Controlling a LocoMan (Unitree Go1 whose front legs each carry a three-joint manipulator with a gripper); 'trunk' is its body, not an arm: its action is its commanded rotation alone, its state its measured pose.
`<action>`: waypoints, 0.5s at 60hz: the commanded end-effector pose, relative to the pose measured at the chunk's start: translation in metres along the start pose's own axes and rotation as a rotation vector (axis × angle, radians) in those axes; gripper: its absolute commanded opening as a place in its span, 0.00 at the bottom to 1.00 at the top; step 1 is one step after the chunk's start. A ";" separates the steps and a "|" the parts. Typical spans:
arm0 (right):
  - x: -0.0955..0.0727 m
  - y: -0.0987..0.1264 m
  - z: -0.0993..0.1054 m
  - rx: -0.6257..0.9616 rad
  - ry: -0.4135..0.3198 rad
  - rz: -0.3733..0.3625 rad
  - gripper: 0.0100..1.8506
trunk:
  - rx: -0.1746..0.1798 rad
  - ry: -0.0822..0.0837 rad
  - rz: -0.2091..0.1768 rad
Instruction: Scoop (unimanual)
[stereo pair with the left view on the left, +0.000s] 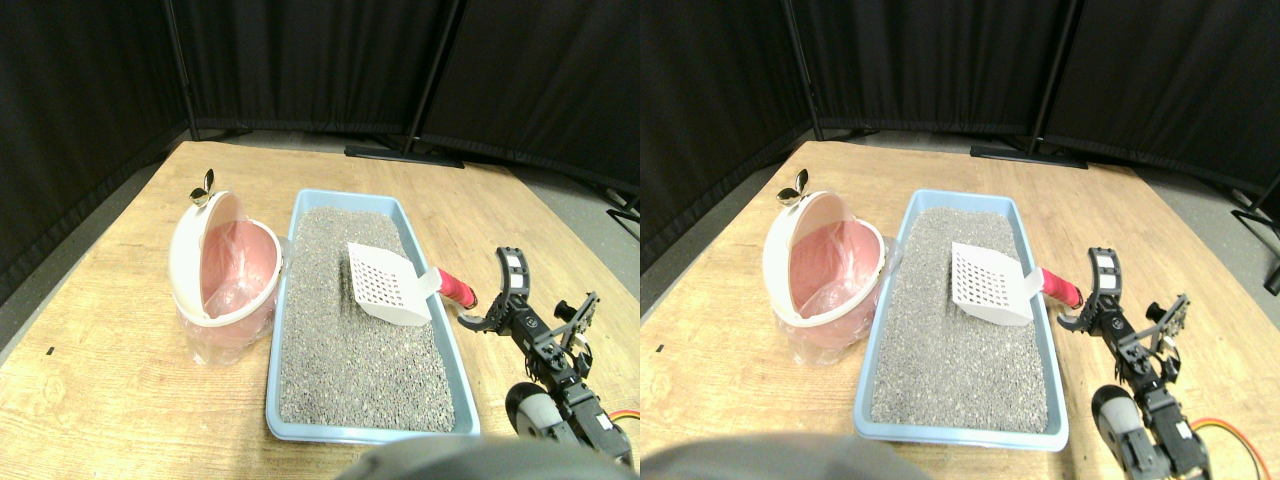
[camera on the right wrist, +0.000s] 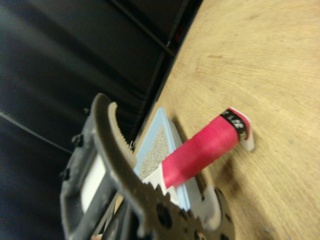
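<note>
1. Scoop, white and slotted, lies on grey litter inside the blue tray, its red handle sticking out over the right rim.
2. My right gripper hovers just beside that handle, jaws spread, holding nothing.
3. Left of the tray stands a pink bin.

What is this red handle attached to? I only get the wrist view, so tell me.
Observer: A white slotted scoop; its head lies on grey litter in a blue tray.
Operator: Report the claw.
Observer: The claw is open just beside the red handle, not closed on it.
Operator: Name the dump spot.
Observer: A pink bin with its white lid tipped open stands left of the tray.
</note>
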 end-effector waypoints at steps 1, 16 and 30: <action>-0.002 0.000 0.007 -0.010 -0.062 0.016 0.31 | -0.013 -0.008 -0.003; -0.012 0.002 0.007 -0.014 -0.126 0.052 0.02 | -0.012 -0.010 -0.008; -0.024 0.001 0.006 -0.032 -0.165 0.067 0.02 | -0.007 -0.008 -0.012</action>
